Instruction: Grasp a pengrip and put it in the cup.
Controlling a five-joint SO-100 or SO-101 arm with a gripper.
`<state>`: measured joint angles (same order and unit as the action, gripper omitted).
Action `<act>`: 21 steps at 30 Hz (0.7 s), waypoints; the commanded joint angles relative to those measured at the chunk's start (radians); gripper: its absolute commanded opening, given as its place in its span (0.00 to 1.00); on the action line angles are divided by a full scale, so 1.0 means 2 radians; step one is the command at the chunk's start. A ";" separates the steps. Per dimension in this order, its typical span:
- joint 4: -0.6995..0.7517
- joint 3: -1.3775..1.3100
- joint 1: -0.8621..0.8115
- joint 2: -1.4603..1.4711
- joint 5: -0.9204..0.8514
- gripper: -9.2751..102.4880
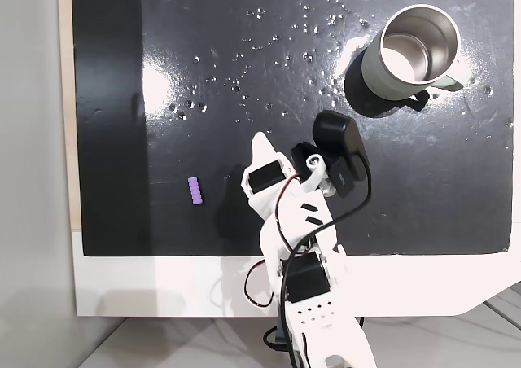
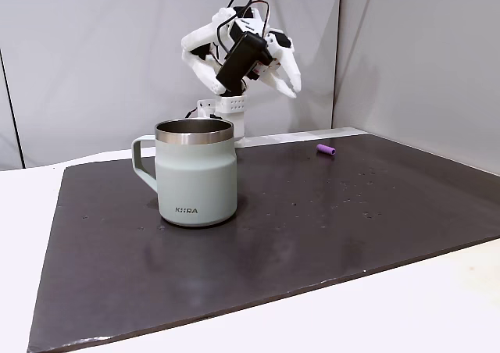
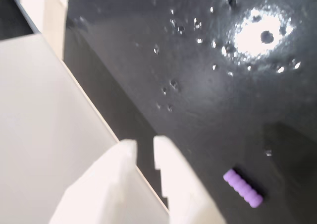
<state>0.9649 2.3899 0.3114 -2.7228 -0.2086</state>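
The pengrip (image 1: 195, 190) is a tiny light-purple ridged cylinder lying on the black mat, left of the arm in a fixed view. From the front it shows as the far-right pengrip (image 2: 326, 149), and the wrist view has the pengrip (image 3: 242, 188) at the lower right. The cup (image 1: 419, 50) stands upright with nothing inside at the mat's far right corner; the cup (image 2: 195, 173) is pale grey-green with a steel rim. My gripper (image 3: 144, 145) hangs above the mat, holding nothing, with its tips shut, left of the pengrip. It shows as the gripper (image 1: 262, 142) and the gripper (image 2: 295, 90) in both fixed views.
The black mat (image 1: 163, 99) carries scattered shiny specks and light glare. A white table border (image 1: 146, 286) runs along the arm's side. Grey walls (image 2: 94, 56) rise behind the arm's base.
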 commanded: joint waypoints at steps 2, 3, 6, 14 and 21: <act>0.050 -0.146 0.035 0.119 -0.021 0.08; 0.061 -0.166 0.044 0.143 -0.028 0.08; 0.094 -0.220 0.071 0.209 -0.047 0.08; 0.193 -0.357 0.153 0.362 -0.065 0.18; 0.270 -0.449 0.203 0.479 -0.092 0.22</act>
<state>1.4542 1.5938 0.6949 -1.8132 -0.3651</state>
